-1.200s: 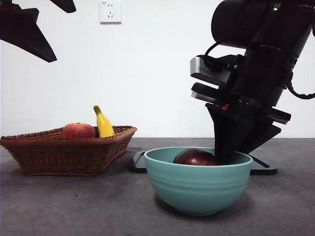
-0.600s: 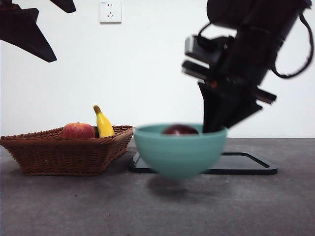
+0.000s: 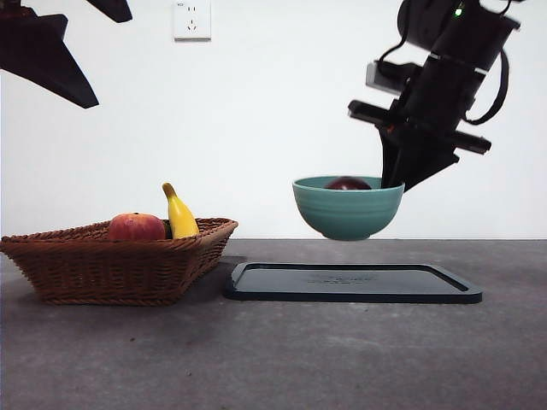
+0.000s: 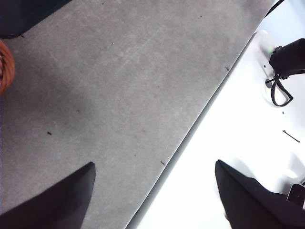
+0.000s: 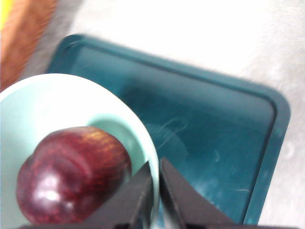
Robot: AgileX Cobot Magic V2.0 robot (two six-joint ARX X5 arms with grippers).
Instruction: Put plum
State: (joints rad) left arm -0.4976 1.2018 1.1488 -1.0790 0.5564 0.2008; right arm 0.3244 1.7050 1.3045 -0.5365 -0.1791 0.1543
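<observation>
lifted off the table, bowl [image 3: 348,207] with plum [image 3: 348,183] hangs over tray [image 3: 352,283], right jaws pinching its rim.

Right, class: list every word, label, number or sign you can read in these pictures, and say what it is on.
None can be read.
Wall socket: a tiny mark at its top corner, too small to read.
Dark tray: faint raised marking on its surface, too faint to read.
</observation>
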